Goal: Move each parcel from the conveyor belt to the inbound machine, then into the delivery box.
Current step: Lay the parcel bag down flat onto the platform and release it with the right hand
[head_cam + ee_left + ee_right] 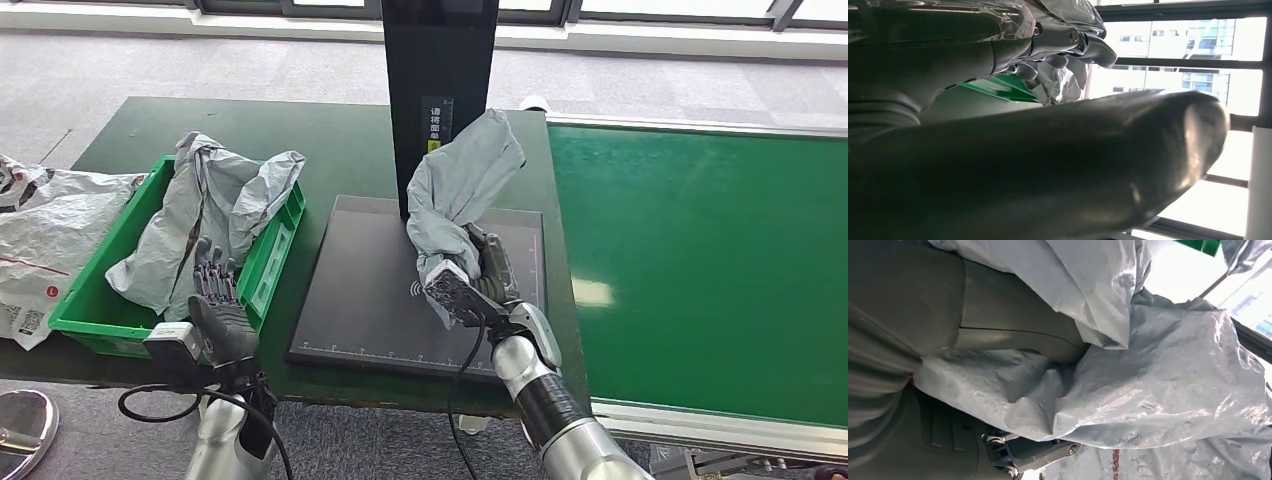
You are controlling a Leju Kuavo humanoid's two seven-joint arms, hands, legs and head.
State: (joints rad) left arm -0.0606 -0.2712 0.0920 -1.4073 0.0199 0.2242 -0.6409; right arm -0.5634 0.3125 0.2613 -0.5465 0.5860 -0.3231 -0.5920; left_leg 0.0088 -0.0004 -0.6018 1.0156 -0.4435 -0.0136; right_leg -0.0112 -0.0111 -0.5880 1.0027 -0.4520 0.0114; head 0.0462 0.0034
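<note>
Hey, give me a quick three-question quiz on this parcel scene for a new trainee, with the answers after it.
1. True or false: the right hand holds a grey parcel over the black scanner plate.
2. Where does the other grey parcel lie? A) on the conveyor belt B) in the green bin C) on the floor
3. Fill in: the left hand holds ____.

Key: 1 true; 2 B; 3 nothing, its fingers apart near the bin's front wall.
</note>
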